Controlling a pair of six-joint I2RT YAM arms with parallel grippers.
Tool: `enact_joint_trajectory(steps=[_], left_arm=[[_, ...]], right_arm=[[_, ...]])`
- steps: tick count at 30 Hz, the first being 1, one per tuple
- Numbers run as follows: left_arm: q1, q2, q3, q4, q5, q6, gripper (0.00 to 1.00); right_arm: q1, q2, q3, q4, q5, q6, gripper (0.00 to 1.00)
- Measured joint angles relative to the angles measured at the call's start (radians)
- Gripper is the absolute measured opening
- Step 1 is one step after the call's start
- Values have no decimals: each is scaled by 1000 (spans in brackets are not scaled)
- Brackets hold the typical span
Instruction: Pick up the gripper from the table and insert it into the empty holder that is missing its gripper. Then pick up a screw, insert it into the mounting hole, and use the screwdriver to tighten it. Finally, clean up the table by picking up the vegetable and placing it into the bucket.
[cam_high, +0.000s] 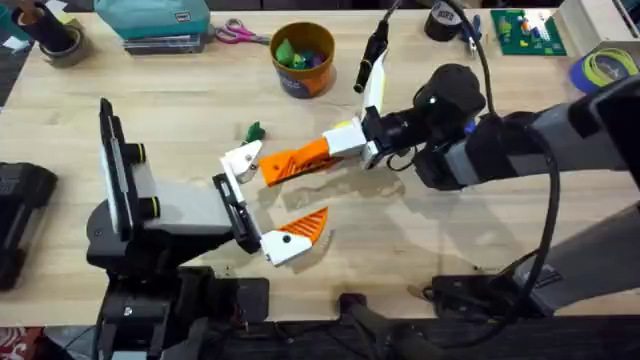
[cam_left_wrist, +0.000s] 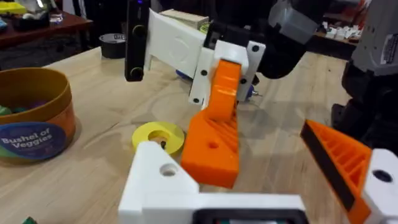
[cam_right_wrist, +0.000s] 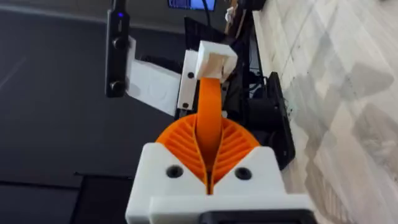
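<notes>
Orange gripper (cam_high: 296, 160) is pinched in the right claw (cam_high: 300, 160); ease it squarely onto the bare holder (cam_high: 242, 160) of the open left claw (cam_high: 268, 200).

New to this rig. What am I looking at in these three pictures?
Two robot arms work at a wooden table. One picture looks down from overhead; the other two come from a camera on each wrist. The left gripper is open, and one of its fingers is a bare white holder with no orange tip. The right gripper is shut on what looks like a thin orange wedge, close to that holder. On the table lie a small green vegetable, a brown bucket and a yellow disc.
</notes>
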Motion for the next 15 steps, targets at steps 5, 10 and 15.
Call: enact_joint_trajectory(steps=[5,10,15], left_arm=[[0,0,0,0,0,0,986],[0,0,0,0,0,0,986],[0,0,0,0,0,0,986]], right_arm=[[2,0,0,0,10,18,9],[2,0,0,0,19,27,9],[10,0,0,-6,27,33,9]])
